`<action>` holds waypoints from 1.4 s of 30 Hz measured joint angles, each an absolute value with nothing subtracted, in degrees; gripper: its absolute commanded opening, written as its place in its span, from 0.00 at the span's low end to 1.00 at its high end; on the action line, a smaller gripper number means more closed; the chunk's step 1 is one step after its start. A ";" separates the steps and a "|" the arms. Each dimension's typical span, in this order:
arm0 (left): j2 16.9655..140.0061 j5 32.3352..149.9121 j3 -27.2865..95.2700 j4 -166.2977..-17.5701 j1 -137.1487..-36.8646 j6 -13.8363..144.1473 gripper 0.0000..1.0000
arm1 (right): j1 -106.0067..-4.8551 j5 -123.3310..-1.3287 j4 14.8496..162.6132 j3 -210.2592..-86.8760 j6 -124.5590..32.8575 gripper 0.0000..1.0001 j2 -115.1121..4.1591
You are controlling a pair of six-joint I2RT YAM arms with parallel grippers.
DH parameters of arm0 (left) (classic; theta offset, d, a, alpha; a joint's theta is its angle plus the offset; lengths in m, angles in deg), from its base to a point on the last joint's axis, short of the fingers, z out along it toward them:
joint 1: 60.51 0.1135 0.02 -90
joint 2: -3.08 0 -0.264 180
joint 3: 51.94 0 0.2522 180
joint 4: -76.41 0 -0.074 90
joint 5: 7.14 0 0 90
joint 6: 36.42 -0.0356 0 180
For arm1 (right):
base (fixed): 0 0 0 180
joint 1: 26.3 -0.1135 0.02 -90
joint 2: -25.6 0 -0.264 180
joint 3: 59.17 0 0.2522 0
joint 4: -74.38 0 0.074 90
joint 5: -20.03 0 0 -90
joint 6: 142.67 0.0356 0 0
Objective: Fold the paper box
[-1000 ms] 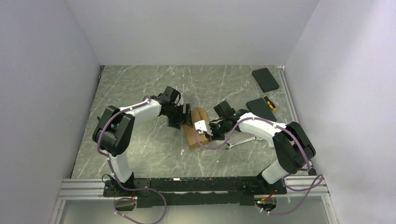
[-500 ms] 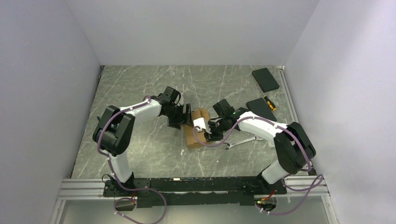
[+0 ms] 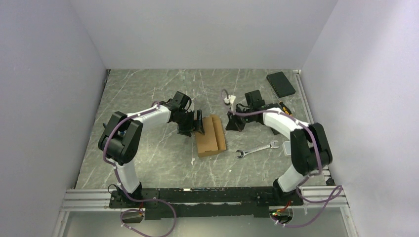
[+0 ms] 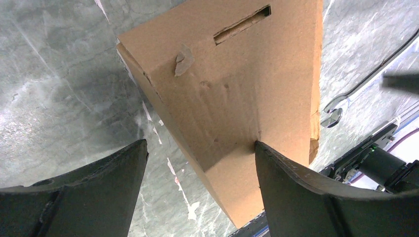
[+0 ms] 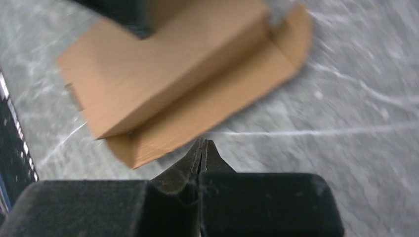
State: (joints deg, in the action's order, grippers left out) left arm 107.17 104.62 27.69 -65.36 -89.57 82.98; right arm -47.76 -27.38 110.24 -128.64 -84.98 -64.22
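The paper box (image 3: 211, 136) is plain brown cardboard, lying partly folded on the marble table between the two arms. In the left wrist view the paper box (image 4: 232, 84) shows a slot near its far end. My left gripper (image 3: 196, 127) stands open at the box's left side. One of its fingers (image 4: 306, 187) rests against the box's face; the other stays apart over bare table. My right gripper (image 3: 230, 125) is shut with nothing in it, just right of the box. In the right wrist view the right gripper (image 5: 202, 144) points at the box (image 5: 173, 79), whose flat flap lies on the table.
A silver wrench (image 3: 255, 148) lies right of the box. A black pad (image 3: 280, 83) sits at the back right. A second pad (image 3: 274, 110) and a yellow-handled screwdriver (image 3: 285, 108) lie partly under the right arm. White walls enclose the table.
My right gripper has lifted off the box and drawn back to the right and away, its wrist swinging toward the far side. The left arm and the box have not moved.
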 measured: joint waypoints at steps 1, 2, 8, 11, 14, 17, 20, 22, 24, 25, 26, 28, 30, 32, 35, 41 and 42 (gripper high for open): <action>107.20 104.64 27.69 -65.38 -89.57 82.98 0.83 | -46.20 -27.95 109.41 -129.62 -81.40 0.00 -66.34; 107.20 104.66 27.69 -65.41 -89.57 82.98 0.83 | -44.87 -28.58 108.54 -130.54 -78.40 0.00 -68.50; 107.26 104.73 27.69 -65.43 -89.57 82.98 0.84 | -43.39 -33.17 106.27 -131.21 -67.45 0.00 -76.11; 107.39 104.99 27.69 -65.56 -89.57 82.98 0.84 | -43.65 -33.92 105.81 -131.21 -64.81 0.00 -77.83; 107.63 105.52 27.69 -65.84 -89.54 82.98 0.84 | -43.82 -33.37 105.61 -131.21 -63.04 0.00 -79.10; 107.89 105.93 27.69 -66.17 -89.54 82.96 0.84 | -44.50 -31.91 105.72 -131.83 -61.79 0.00 -79.95; 107.96 106.15 27.71 -66.34 -89.54 82.92 0.84 | -45.90 -29.33 106.05 -133.03 -61.18 0.00 -81.29; 107.96 106.17 27.73 -66.30 -89.54 82.81 0.84 | -46.90 -28.28 106.44 -133.31 -61.11 0.00 -81.61; 107.96 106.17 27.75 -66.30 -89.54 82.66 0.84 | -47.54 -27.95 107.14 -133.47 -61.11 0.00 -81.59; 107.96 106.17 27.75 -66.28 -89.54 82.53 0.84 | -47.69 -28.02 107.25 -133.53 -61.13 0.00 -81.59; 107.98 106.17 27.86 -66.19 -89.54 82.44 0.84 | -47.78 -28.85 107.58 -133.66 -61.11 0.00 -81.59; 108.14 106.15 28.21 -65.89 -89.57 81.91 0.84 | -47.65 -30.66 107.84 -133.77 -61.09 0.00 -81.55; 108.27 106.11 28.54 -65.51 -89.57 81.63 0.85 | -46.58 -31.69 108.19 -133.93 -60.76 0.01 -81.51; 108.27 105.93 28.65 -65.30 -89.57 81.50 0.86 | -44.74 -33.55 108.21 -134.10 -60.76 0.04 -81.02; 108.05 105.47 28.83 -64.97 -89.59 81.21 0.88 | -41.86 -35.34 108.34 -134.10 -61.24 0.10 -79.60; 105.49 101.85 29.04 -63.20 -89.85 80.54 0.87 | -40.22 -34.38 106.81 -132.92 -64.50 0.14 -72.63; 104.48 100.99 29.02 -62.85 -89.85 80.43 0.86 | -40.30 -33.55 105.94 -132.11 -65.29 0.14 -70.66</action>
State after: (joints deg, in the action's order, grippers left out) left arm 104.48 100.99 29.02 -62.85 -89.85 80.43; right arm -40.30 -33.55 105.94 -132.11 -65.29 -70.66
